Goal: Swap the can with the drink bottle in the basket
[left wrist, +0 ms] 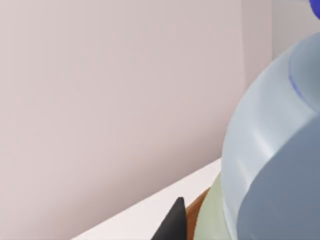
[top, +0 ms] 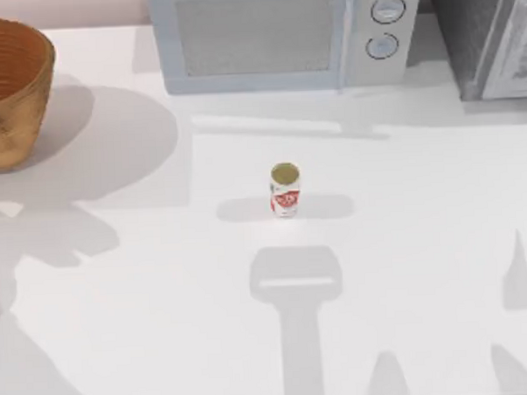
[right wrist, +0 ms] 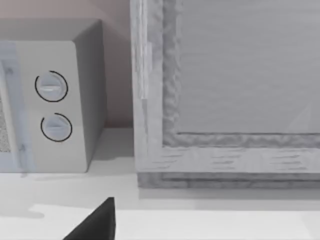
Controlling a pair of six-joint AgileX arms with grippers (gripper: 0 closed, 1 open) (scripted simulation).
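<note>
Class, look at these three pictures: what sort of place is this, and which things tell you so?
Probably a kitchen counter, in simulation: a microwave with two dials stands at the back of a white table, with a wicker basket and a small can.

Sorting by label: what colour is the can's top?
Gold, on the can, above a white body with a red label; clearest in the top view.

Can upright mid-table — wicker basket (top: 7, 95) far left.
</note>
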